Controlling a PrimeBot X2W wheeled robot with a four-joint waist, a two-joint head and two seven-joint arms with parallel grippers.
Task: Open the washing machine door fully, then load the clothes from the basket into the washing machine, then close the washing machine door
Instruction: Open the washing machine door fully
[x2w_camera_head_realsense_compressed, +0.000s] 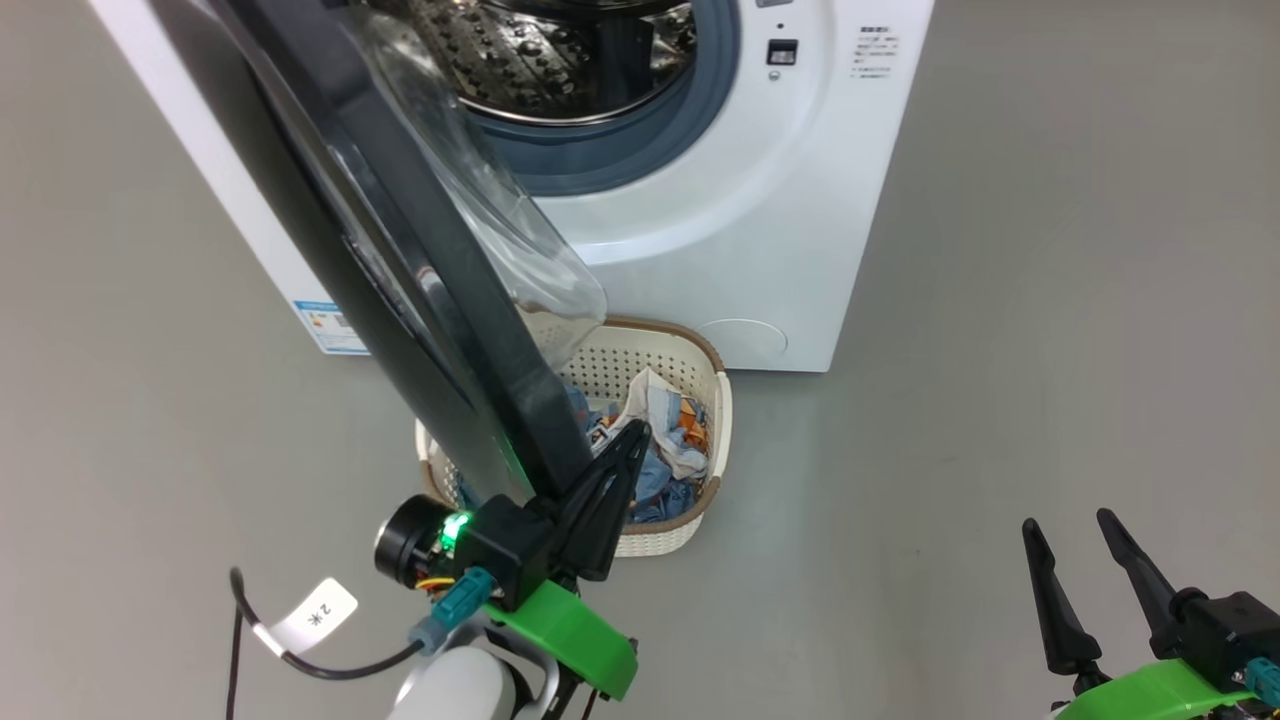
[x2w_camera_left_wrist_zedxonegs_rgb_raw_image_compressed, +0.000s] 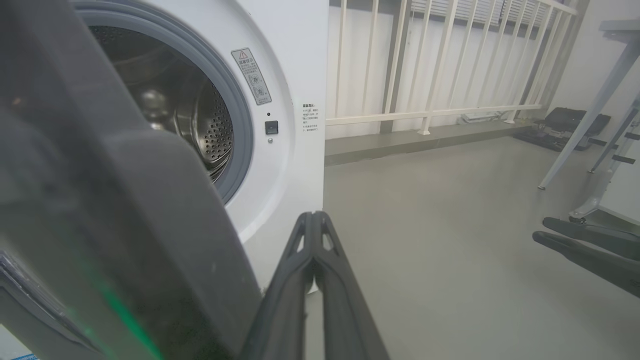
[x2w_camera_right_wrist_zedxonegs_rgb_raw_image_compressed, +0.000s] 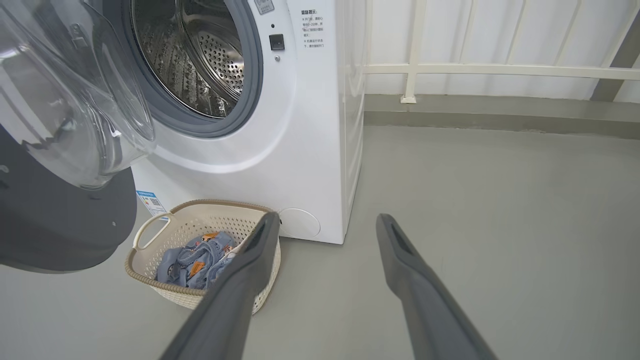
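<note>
Clothes (x2w_camera_head_realsense_compressed: 682, 432) bundled in basket (x2w_camera_head_realsense_compressed: 722, 415); left tool (x2w_camera_head_realsense_compressed: 638, 434) closed, holding nothing; right tool (x2w_camera_head_realsense_compressed: 1068, 522) spread, empty.

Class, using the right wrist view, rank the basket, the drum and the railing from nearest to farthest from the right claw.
1. Basket, low left, across the floor from the right claw.
2. Drum, upper left, behind the basket.
3. Railing, along the far wall.
</note>
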